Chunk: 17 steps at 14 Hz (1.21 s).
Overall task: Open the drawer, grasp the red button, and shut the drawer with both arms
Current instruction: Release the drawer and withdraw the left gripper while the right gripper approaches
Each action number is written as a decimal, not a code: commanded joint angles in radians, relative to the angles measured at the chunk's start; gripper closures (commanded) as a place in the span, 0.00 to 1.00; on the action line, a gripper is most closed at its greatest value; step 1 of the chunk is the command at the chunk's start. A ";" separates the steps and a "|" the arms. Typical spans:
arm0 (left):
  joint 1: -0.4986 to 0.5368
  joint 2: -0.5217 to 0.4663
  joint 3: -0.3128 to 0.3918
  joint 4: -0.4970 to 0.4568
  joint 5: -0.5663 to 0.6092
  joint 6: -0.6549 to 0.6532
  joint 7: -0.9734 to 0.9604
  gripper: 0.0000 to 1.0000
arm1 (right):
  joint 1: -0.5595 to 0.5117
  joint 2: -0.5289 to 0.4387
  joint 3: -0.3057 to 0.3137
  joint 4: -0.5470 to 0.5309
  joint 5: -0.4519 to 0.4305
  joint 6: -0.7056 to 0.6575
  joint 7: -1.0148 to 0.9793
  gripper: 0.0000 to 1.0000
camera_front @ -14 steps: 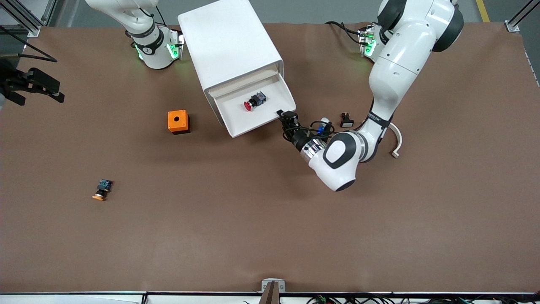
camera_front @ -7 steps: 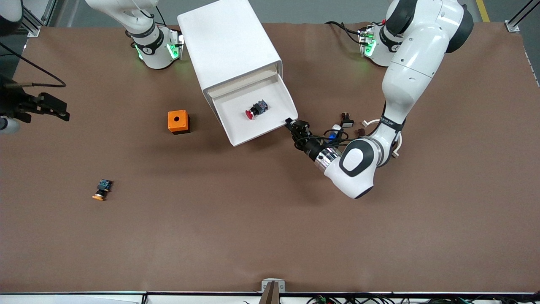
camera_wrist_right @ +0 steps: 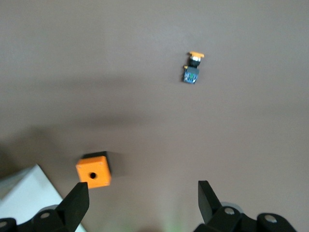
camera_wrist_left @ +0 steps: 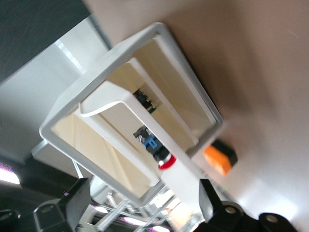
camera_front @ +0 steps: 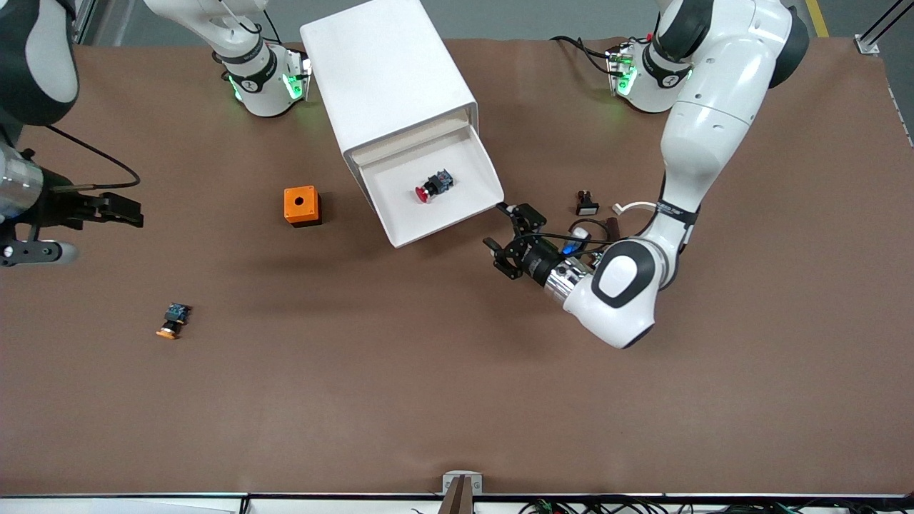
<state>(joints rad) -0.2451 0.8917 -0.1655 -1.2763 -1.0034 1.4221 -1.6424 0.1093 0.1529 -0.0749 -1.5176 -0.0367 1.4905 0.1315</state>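
Your right gripper (camera_front: pixel 136 213) is up over the table toward the right arm's end, well apart from the cabinet (camera_front: pixel 389 86), fingers spread, empty. Drawer (camera_front: pixel 475 153) is pulled out of the cabinet w/ the button (camera_front: pixel 432 185) lying inside. Left gripper (camera_front: pixel 508 235) is just beside the drawer's front corner, fingers wide apart, holding nothing.

The right claw (camera_front: pixel 121 208) sits at the front view's edge, its arm cut off there. In the left wrist view, the button (camera_wrist_left: pixel 155 149) is in full view. Small parts (camera_front: pixel 587 207) beside the left arm, possibly connectors, are too small to identify.
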 commanded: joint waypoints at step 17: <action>0.354 -0.660 0.021 -0.119 0.739 -0.183 1.190 0.00 | 0.492 -0.009 0.000 -0.182 0.146 0.222 1.082 0.00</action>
<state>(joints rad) 0.1044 0.3355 -0.1420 -1.2860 -0.3261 1.2211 -0.4849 0.5537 0.1577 -0.0636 -1.6572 0.0992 1.6505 1.1383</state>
